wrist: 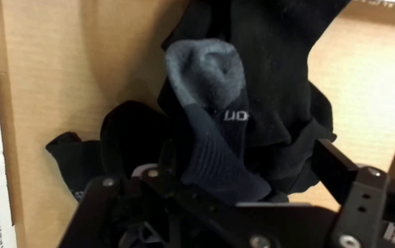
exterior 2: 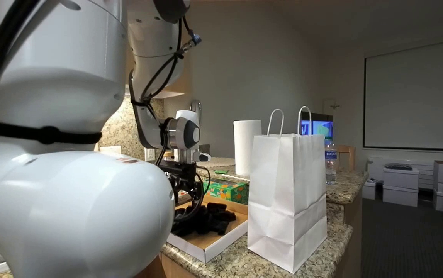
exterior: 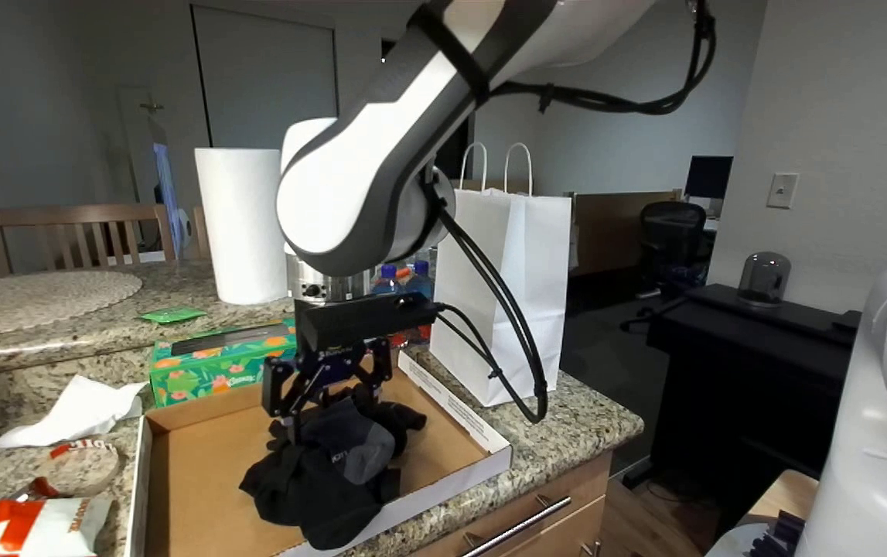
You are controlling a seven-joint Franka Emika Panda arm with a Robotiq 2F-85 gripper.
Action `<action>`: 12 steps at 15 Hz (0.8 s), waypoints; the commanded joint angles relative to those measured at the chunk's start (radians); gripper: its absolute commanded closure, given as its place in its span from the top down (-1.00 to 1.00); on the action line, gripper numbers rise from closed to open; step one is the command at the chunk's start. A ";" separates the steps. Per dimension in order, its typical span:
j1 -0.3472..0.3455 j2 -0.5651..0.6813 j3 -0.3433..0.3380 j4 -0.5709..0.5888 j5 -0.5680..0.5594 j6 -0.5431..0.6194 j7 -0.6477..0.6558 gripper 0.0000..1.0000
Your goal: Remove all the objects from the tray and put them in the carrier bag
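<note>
Gripper (wrist: 245, 151) is wide; navy-gray sock (wrist: 214, 148) sits between jaws on black fabric pile (wrist: 273, 79) in tray (exterior: 199, 464). White carrier bag (exterior 2: 289, 202) stands upright beside tray.

Glossy white arm (exterior: 366, 158), black cables (exterior: 540, 379)

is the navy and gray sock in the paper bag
No, the navy and gray sock lies on black clothing inside the cardboard tray.

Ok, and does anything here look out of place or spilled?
A crumpled white tissue lies loose on the granite counter, outside the cardboard tray and near the Kleenex box, as if used and discarded. I see no spill.
</note>
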 commanded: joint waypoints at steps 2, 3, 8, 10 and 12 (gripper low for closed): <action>0.032 0.095 -0.057 0.059 -0.001 0.030 0.044 1.00; 0.036 0.115 -0.062 0.072 0.007 0.023 0.036 1.00; 0.077 0.217 -0.076 0.123 0.016 0.007 0.021 1.00; 0.095 0.245 -0.090 0.142 0.009 -0.006 0.036 1.00; 0.116 0.263 -0.112 0.156 -0.011 -0.029 0.054 0.50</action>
